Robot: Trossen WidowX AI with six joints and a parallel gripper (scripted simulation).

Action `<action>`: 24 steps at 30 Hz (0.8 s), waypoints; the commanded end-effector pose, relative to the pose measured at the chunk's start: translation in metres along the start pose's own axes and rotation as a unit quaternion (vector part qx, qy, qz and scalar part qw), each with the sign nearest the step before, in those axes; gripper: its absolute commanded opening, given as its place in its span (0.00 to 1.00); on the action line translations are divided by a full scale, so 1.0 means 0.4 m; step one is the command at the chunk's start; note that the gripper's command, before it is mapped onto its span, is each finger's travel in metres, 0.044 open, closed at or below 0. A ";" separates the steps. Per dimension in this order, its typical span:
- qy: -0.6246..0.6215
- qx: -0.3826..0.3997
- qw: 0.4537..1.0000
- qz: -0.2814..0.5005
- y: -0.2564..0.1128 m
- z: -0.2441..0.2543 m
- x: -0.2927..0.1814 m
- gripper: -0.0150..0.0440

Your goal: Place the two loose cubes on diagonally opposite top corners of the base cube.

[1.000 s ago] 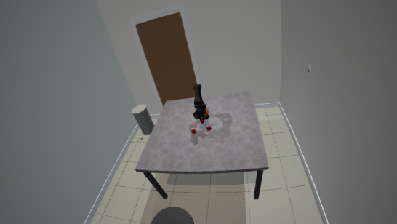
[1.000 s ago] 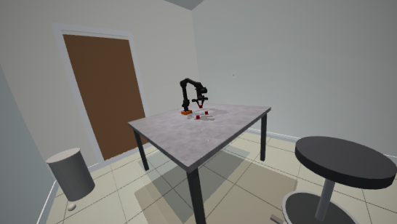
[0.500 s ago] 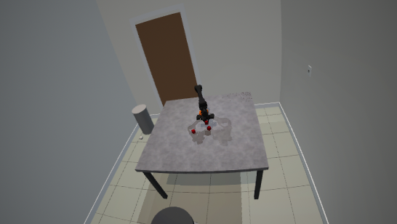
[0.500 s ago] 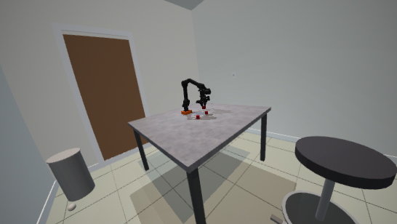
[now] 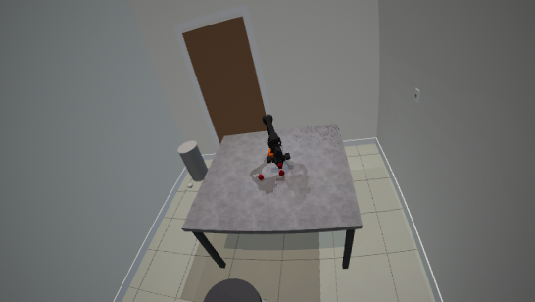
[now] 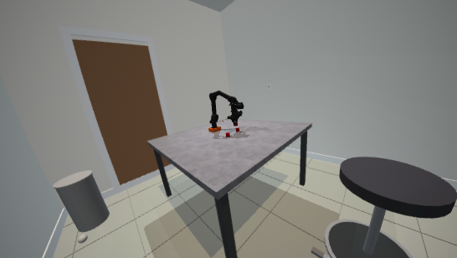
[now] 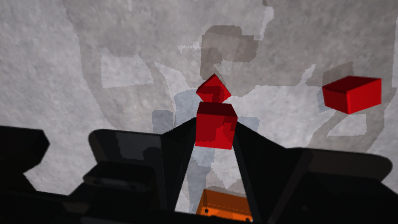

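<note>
Top view. Black arm (image 5: 271,131) (image 6: 218,94) reaching down from upper centre to mid-frame over the table (image 5: 274,211) (image 6: 222,155), orange base (image 5: 269,154) (image 6: 214,130) (image 7: 231,196) partly hidden behind it. Jaws too small here to read for opening. Held cube (image 5: 279,166) (image 6: 235,124) (image 7: 216,131), red, at the tip. Just below it in the frame, near cube (image 5: 281,173) (image 6: 238,130) (image 7: 214,90); farther to lower left, far cube (image 5: 261,177) (image 6: 228,135) (image 7: 351,95), both red.

Exterior view. Arm up from the orange base at mid-frame, bent over at the elbow, wrist dropping with jaws pointing down. Held cube aloft, clear of the table, as the top view does not plainly show. Near cube just under it in the frame, far cube to the lower left.

Wrist view. Jaws partly closed, fingers gripping the held cube at frame centre. Near cube right behind its upper edge, corner toward the top of the frame; far cube apart at right. Orange base at bottom centre. Cannot tell which loose-lying cube serves as base.
</note>
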State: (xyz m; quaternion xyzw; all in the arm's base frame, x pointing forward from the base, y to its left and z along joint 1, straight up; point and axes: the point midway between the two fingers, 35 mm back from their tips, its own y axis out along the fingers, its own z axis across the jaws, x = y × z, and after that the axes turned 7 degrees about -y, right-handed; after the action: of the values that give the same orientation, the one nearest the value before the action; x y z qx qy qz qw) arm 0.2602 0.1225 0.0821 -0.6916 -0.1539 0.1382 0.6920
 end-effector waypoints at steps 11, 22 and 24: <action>-0.006 0.002 1.000 0.000 0.056 0.004 0.002 0.43; -0.007 0.002 1.000 0.000 0.069 0.004 0.001 0.43; -0.005 0.002 1.000 0.000 0.071 0.004 0.001 0.43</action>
State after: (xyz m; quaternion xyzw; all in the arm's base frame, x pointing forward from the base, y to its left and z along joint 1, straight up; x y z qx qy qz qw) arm 0.2609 0.1235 0.0548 -0.6911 -0.1564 0.1406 0.6915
